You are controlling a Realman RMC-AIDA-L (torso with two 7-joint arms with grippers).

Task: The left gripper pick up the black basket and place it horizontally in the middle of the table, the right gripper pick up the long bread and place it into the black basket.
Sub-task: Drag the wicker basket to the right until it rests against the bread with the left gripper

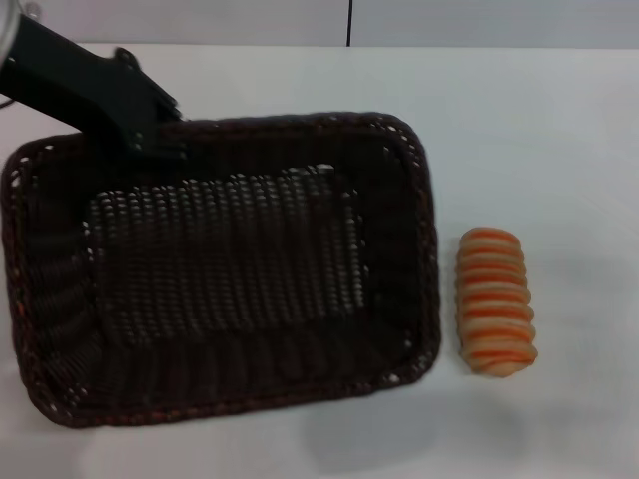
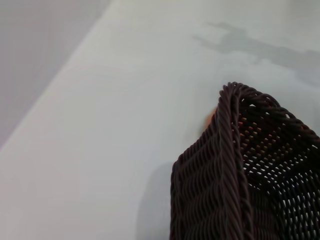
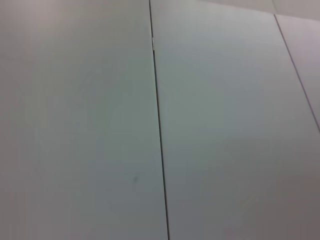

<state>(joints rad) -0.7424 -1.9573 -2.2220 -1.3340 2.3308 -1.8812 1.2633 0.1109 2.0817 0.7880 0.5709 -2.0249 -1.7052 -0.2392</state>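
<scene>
The black basket (image 1: 230, 269) fills the left and middle of the head view, tilted and held a little above the white table (image 1: 539, 130), with a faint shadow under its near edge. My left gripper (image 1: 150, 135) reaches in from the far left and is clamped on the basket's far rim. The left wrist view shows a corner of the basket (image 2: 235, 175) over the table. The long bread (image 1: 494, 301) lies on the table just right of the basket, lengthwise front to back, apart from it. My right gripper is out of view.
The table's far edge meets a pale wall with a dark vertical seam (image 1: 349, 22). The right wrist view shows only pale panels with a seam (image 3: 159, 130). Bare table lies to the right of the bread and behind the basket.
</scene>
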